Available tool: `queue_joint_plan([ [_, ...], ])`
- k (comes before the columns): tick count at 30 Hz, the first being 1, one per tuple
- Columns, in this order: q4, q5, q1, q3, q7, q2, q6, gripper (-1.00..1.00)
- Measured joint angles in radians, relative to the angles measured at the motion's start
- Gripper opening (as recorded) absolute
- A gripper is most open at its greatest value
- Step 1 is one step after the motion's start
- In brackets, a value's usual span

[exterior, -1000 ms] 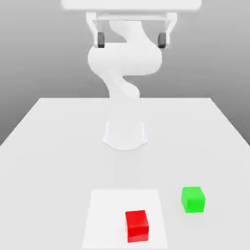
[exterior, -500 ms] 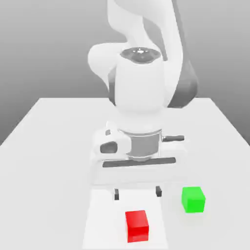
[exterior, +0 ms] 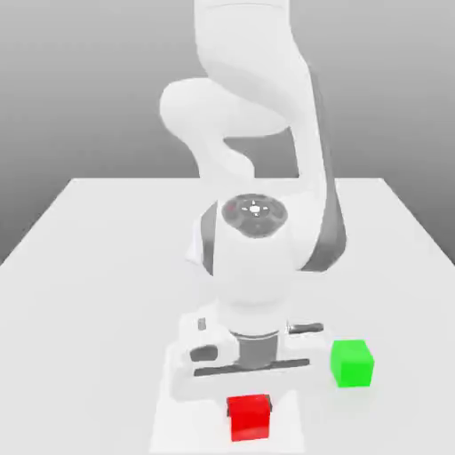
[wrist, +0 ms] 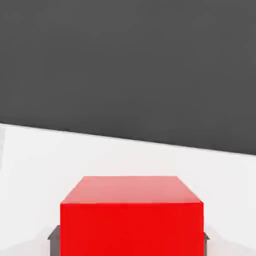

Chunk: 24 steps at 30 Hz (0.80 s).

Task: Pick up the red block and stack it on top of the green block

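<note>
The claw (exterior: 250,398) hangs low over the red block (exterior: 250,418), its fingers apart, one either side. The block sits on the desk (exterior: 89,267); the green block (exterior: 352,363) lies near, at two o'clock. The hand view adds dark fingertips (wrist: 53,234) flanking the block's base.

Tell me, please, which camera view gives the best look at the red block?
The hand view: the red block sits close up, with its top and front faces unobstructed. In the exterior view the red block appears on the table with the gripper's body covering its upper edge.
</note>
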Motion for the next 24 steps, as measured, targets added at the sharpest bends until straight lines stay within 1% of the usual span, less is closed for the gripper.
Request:
queue_joint_plan([
  [2,-0.011,0.004,0.000,0.003,-0.006,-0.069,-0.058,-1.00],
  [6,-0.060,0.012,0.041,0.074,-0.148,-0.154,-0.094,-1.00],
  [11,-0.129,0.032,0.155,0.154,-0.369,-0.246,-0.117,-1.00],
  [15,-0.182,0.041,0.258,0.177,-0.536,-0.312,-0.130,-1.00],
  [17,-0.189,0.019,0.265,0.174,-0.547,-0.275,-0.087,-1.00],
  [21,-0.185,-0.055,0.274,0.149,-0.502,-0.140,0.042,-1.00],
  [22,-0.185,-0.067,0.279,0.142,-0.493,-0.120,0.061,1.00],
  [24,-0.185,-0.067,0.279,0.142,-0.493,-0.120,0.061,1.00],
])
